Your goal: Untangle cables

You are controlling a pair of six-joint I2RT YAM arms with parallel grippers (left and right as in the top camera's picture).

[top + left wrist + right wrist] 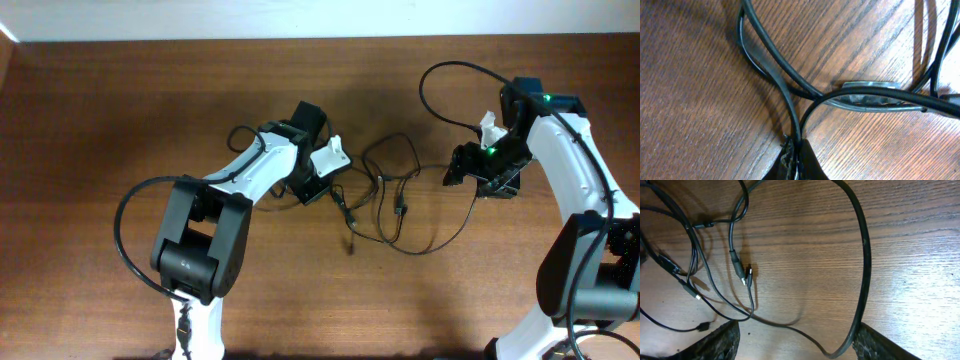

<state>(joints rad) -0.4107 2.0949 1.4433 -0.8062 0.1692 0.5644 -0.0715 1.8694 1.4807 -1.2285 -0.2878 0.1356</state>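
A tangle of thin black cables [385,195] lies on the wooden table [120,110] between the two arms. My left gripper [322,180] is at the tangle's left side, and in the left wrist view its fingers [799,157] are shut on a black cable [790,100] that rises from them and crosses other strands. My right gripper [470,172] is at the tangle's right end. In the right wrist view its fingers [797,340] are wide open, with a thick black cable [862,260] looping down between them and loose plug ends [742,272] lying further left.
A thick black cable loop [450,90] arcs from the right arm at the back right. A white tag or part [335,155] sits by the left gripper. Bare wood spreads to the left and along the front [400,310].
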